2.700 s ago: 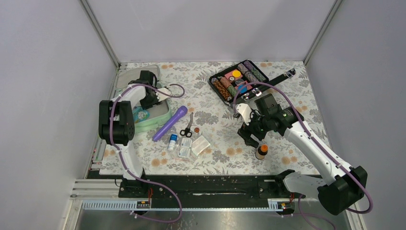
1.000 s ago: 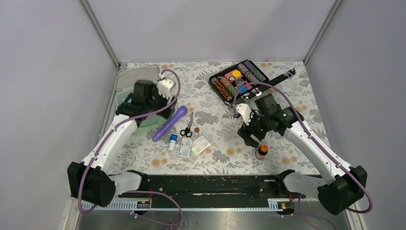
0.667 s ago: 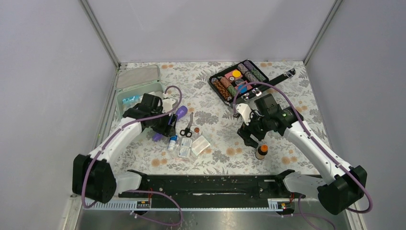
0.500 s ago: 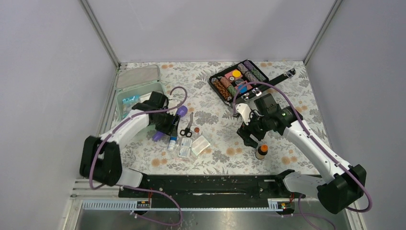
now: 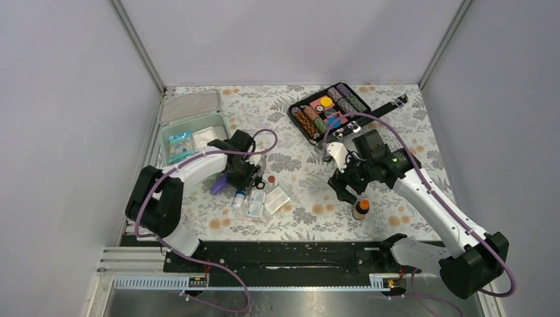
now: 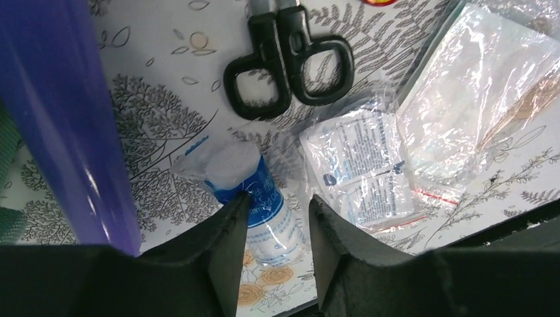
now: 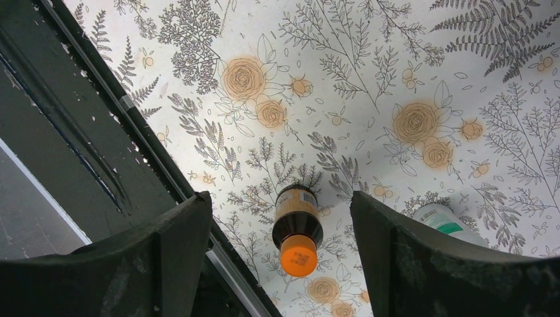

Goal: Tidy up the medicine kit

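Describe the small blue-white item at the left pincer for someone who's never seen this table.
Look just right of the open mint-green medicine kit, in the cluster on the floral table. Between the long purple cylinder and the clear sachets, by the black scissors, lies a stubby plastic-wrapped roll, the only piece with a solid blue band.

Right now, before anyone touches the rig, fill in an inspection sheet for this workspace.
Surface: floral-print table cover, lying flat.
Job's things: pale mint-green plastic medicine kit box open, packets inside; its matching lid behind it. Loose: purple plastic cylinder, black-handled scissors, blue-and-white wrapped roll, clear sachets, orange-capped amber bottle.
Clutter: open black case of colourful rolls.
Grippers: left gripper with fingers either side of the roll, grip uncertain; right gripper open above the amber bottle.
Cables: purple cable looping off each arm; no snag seen.
Surroundings: plain grey walls; black rail at near edge.
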Controlling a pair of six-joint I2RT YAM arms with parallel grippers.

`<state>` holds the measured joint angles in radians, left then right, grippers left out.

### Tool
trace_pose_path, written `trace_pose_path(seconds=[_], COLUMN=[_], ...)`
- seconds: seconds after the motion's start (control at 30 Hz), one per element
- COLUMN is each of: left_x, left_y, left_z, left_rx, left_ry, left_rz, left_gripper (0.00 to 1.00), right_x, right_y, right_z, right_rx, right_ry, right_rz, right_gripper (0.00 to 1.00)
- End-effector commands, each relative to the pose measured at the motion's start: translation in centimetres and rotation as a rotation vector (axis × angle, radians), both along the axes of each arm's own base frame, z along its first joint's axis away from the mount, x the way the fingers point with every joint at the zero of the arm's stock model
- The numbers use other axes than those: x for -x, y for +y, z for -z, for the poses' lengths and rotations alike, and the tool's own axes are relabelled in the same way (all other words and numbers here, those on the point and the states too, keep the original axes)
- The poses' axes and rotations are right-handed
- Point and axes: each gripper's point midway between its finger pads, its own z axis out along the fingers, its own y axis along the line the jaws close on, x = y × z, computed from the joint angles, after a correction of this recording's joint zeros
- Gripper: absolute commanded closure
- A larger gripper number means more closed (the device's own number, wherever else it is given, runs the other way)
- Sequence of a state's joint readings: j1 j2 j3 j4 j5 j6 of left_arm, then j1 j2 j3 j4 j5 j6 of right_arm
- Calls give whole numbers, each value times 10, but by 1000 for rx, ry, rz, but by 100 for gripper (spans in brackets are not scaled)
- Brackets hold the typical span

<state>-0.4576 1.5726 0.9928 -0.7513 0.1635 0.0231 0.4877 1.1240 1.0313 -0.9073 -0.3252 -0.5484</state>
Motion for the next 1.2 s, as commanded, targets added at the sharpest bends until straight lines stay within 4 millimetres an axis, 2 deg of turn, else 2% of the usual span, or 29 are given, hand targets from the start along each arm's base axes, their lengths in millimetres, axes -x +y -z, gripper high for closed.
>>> trace_pose_path(seconds=[0.0,0.07,0.2,0.33,0.37,0.43,0.47,0.6,0.73,0.8,0.9,1.0,1.1,1.17], left_x=[-8,-10,-14,-11,-10,-8,-9,-7,-5,-1,1,2,2,0], left_y=[0,4,10,9,8,10,15,22,24,22,22,20,23,25], left_z=[2,4,7,-3,-9,-18,-20,-14,8,18,23,18,6,-10], left_rx=[-80,-108,-144,-122,-110,-114,-133,-180,-240,-251,-258,-241,-233,-216], left_ry=[-21,-24,-38,-64,-78,-111,-124,-95,8,67,93,85,47,10], left_rz=[-23,-48,-36,7,15,10,1,-5,-10,0,5,8,7,5], left_gripper=[64,63,57,57,55,37,33,31,36,48,63,78,78,77], right_x=[-9,-11,-11,-10,-10,-9,-9,-10,-8,-6,-3,3,5,6], right_y=[-1,0,2,2,1,1,2,2,1,-1,-6,-10,-13,-14], right_z=[-13,-14,-13,-12,-11,-10,-9,-9,-6,-6,-2,3,4,5], right_rx=[-1,2,-3,-4,-2,-3,-4,-6,-4,0,11,20,20,23], right_ry=[-51,-57,-50,-42,-40,-35,-32,-35,-36,-45,-56,-54,-58,-59], right_rz=[-1,-8,-14,-12,-12,-13,-14,-12,-14,-13,-13,-13,-8,-4], right_gripper=[17,17,17,17,17,17,17,17,17,17,17,17,17,17])
